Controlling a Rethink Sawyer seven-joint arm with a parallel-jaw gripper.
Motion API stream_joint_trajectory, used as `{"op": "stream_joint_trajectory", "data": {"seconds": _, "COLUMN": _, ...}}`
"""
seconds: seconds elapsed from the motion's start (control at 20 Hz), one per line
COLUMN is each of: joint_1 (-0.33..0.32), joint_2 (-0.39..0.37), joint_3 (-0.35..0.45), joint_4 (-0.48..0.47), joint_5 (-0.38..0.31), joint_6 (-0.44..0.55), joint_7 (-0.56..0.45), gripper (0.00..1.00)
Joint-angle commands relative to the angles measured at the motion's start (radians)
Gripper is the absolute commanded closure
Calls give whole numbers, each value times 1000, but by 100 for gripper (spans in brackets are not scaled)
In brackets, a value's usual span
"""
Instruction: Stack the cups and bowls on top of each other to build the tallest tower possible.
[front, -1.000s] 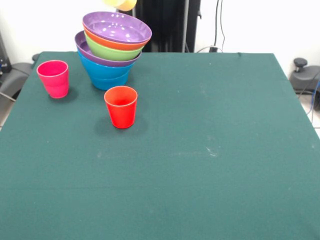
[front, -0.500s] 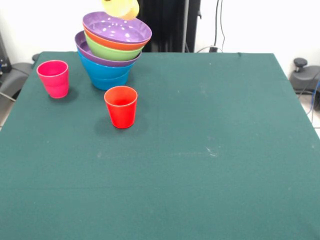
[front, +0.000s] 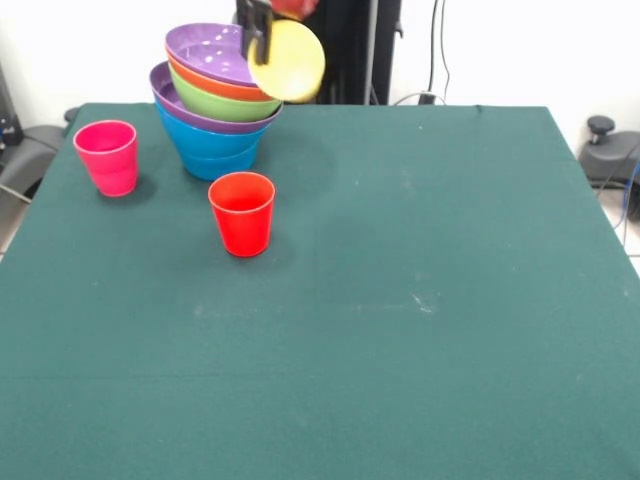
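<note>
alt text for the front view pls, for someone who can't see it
A robot gripper holds a yellow cup tipped on its side, at the upper right edge of a leaning tower of nested bowls, blue lowest and purple on top, at the far left of a green table. A pink cup and a red cup stand upright on the table nearby.

Arm reaching down from the top edge, only its lower end showing; dark claw (front: 262, 30) hanging at the top, its fingers (front: 254, 28) closing around the rim of a tilted yellow cup (front: 288, 62)
</note>
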Motion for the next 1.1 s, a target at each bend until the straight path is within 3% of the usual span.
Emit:
{"op": "stream_joint_trajectory", "data": {"seconds": 0.05, "joint_1": 92, "joint_2": 164, "joint_3": 22, "joint_4": -201, "joint_5": 36, "joint_6": 100, "joint_7": 219, "gripper": 100}}
{"op": "stream_joint_trajectory", "data": {"seconds": 0.65, "joint_1": 127, "joint_2": 281, "joint_3": -17, "joint_4": -352, "joint_5": 67, "joint_6": 108, "joint_7": 156, "gripper": 100}}
{"op": "stream_joint_trajectory", "data": {"seconds": 0.9, "joint_1": 124, "joint_2": 310, "joint_3": -16, "joint_4": -339, "joint_5": 97, "joint_6": 46, "joint_7": 156, "gripper": 100}}
{"op": "stream_joint_trajectory", "data": {"seconds": 0.95, "joint_1": 125, "joint_2": 311, "joint_3": -20, "joint_4": -325, "joint_5": 109, "joint_6": 23, "joint_7": 155, "gripper": 0}}
{"op": "stream_joint_trajectory", "data": {"seconds": 1.1, "joint_1": 115, "joint_2": 313, "joint_3": -10, "joint_4": -299, "joint_5": 106, "joint_6": -50, "joint_7": 146, "gripper": 0}}
